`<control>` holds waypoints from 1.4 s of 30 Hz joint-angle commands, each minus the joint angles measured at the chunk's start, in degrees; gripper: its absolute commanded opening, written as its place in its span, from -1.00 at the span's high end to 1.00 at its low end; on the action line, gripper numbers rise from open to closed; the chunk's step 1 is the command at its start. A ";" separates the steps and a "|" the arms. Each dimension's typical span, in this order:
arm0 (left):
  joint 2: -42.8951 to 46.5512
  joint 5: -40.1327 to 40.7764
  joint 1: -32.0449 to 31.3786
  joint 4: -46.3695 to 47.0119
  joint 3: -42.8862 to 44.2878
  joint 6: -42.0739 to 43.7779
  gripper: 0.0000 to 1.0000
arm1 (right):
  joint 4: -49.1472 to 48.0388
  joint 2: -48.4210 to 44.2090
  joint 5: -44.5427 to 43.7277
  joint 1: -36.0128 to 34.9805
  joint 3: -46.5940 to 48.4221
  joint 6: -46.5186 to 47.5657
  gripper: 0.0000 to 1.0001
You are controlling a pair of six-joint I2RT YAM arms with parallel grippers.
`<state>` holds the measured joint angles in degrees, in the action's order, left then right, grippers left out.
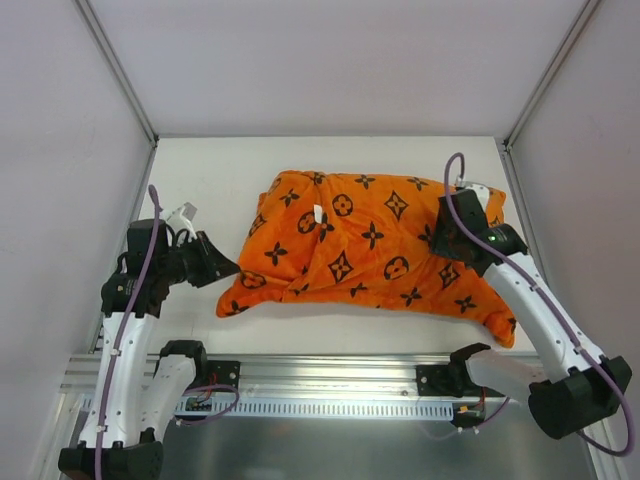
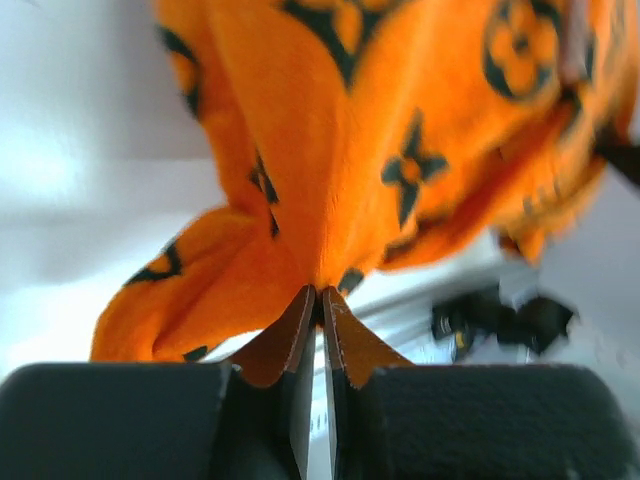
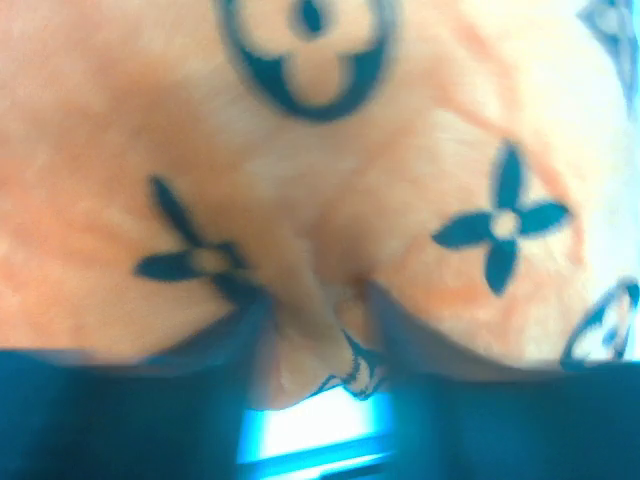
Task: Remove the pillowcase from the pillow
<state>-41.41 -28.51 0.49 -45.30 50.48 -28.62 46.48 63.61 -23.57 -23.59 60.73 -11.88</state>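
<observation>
L gripper (image 2: 316,298): I see jaws nearly closed, pinching a gathered corner of the pillowcase (image 1: 370,245) at its left edge.
R gripper (image 3: 318,335): about half open, fold of orange plush loose at the fingers, on the case's right side.
Pillowcase: lies mid-table, puffed and crumpled, long side across my view.
Tag (image 1: 317,214): small, white, on top.
Table (image 1: 330,160): white, shows behind the case.
</observation>
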 commanded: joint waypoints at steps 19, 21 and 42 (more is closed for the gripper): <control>-6.32 -10.78 -0.14 2.23 3.93 2.34 -0.82 | -4.37 16.70 -0.95 -32.30 25.83 -4.82 -0.99; -6.23 -10.77 -0.14 2.49 3.58 1.90 -0.81 | -4.82 19.87 0.10 -32.30 28.03 -5.43 -0.98; -14.38 -1.91 -15.32 6.01 8.31 -2.40 -0.40 | -8.16 13.22 -4.11 -32.48 16.54 -14.04 0.99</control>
<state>-53.41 -34.87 -10.66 -42.24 55.07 -28.67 39.81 81.19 -24.93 -55.92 79.59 -23.81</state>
